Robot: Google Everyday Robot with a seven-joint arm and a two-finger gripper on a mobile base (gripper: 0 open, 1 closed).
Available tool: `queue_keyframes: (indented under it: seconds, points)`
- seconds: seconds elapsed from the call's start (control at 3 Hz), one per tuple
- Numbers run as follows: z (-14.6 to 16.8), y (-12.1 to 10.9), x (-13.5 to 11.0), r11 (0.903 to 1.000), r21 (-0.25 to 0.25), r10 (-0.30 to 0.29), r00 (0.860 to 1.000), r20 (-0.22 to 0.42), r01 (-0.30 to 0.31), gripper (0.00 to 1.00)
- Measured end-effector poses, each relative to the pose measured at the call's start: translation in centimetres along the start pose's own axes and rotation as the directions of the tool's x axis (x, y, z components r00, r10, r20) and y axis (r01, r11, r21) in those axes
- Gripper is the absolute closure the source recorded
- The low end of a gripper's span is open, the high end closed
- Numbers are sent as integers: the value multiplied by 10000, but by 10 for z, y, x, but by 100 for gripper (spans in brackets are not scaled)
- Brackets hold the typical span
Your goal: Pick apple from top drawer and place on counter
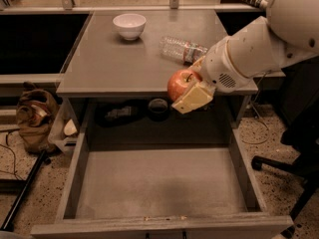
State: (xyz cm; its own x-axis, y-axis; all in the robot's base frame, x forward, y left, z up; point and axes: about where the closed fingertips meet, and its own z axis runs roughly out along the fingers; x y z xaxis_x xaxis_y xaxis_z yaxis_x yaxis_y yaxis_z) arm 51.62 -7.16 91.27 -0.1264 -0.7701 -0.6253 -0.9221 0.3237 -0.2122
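Grey drawer is standing open, empty, with dark items behind its far end. White bowl is sitting far left on the tabletop. Tool is pinching the apple, red with yellow patches, at the tabletop's near edge, right of centre.

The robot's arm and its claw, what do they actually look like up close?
The arm is smooth white plastic, built from thick rounded tube sections with a thin tan seam between them. The wrist section has a small round patch of vent holes. The gripper, at the counter's front edge around the apple, has flat, pale yellowish, wedge-shaped fingers. No lettering shows.
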Motion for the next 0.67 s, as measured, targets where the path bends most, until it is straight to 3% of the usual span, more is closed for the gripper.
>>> queue_keyframes:
  seconds: [0.33, 0.67]
  points:
    - [11, -18, -7, 9989, 460, 105, 9984, 554, -131, 100]
    - [40, -65, -22, 9931, 1076, 315, 9897, 1394, -467, 100]
